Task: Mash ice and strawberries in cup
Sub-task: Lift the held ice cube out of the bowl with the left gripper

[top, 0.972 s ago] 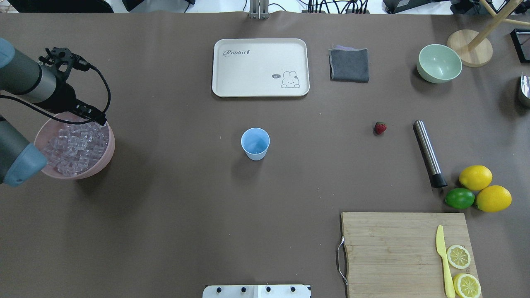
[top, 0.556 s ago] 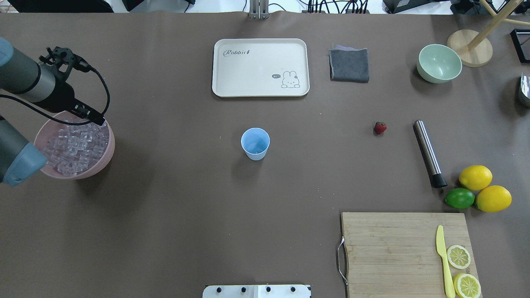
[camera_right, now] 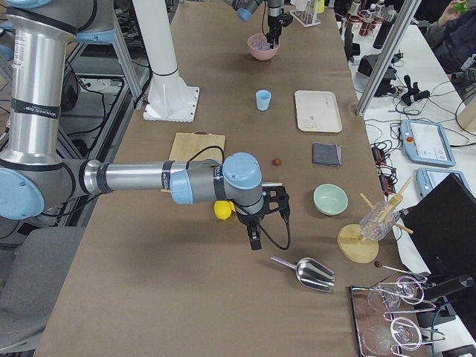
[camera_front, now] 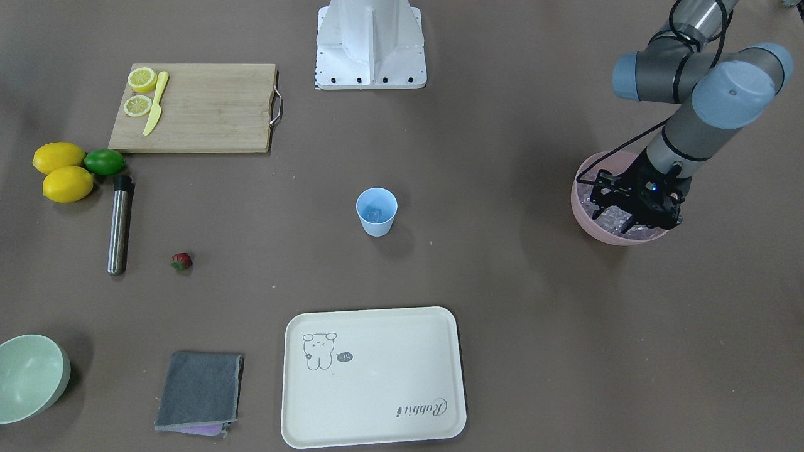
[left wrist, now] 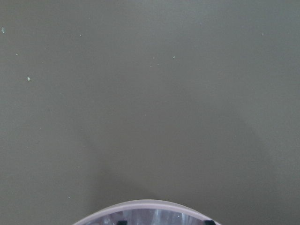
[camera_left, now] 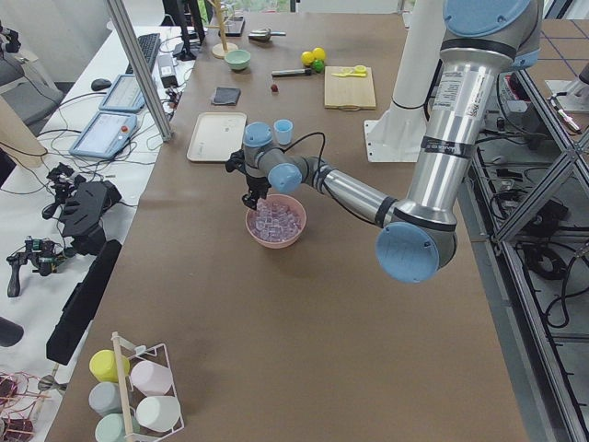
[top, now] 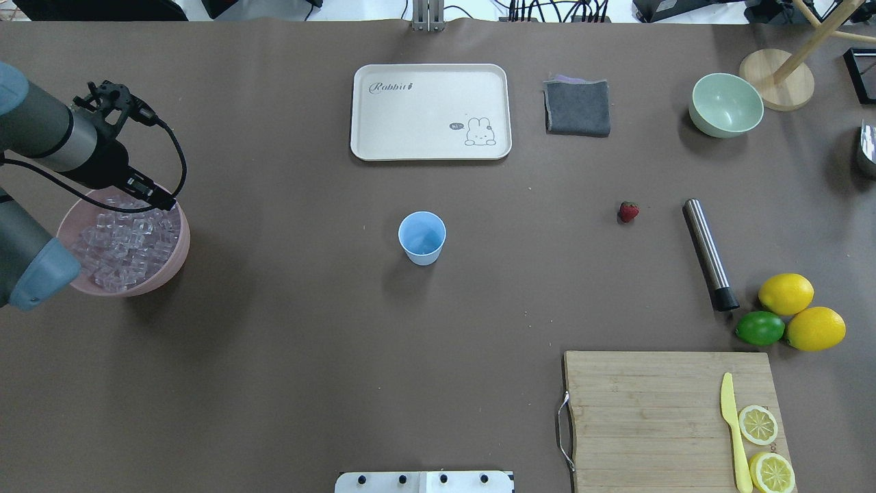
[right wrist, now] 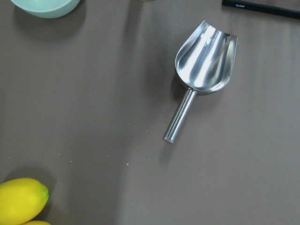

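Left end effector (top: pixel 163 200) over ice (top: pixel 123 248) in bowl (top: pixel 175 263).

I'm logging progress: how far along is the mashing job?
Barely started. The cup seems to hold one cube, though that is faint. The left hand sits open over the ice in the pink bowl. The strawberry lies on the table away from the cup, and the steel muddler lies untouched, so mashing remains.

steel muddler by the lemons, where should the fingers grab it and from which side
Probably mid-shaft on the steel muddler, from straight above, closing across its narrow width. It lies flat on the table with bare table along both long sides, while the lime sits close to its black end.
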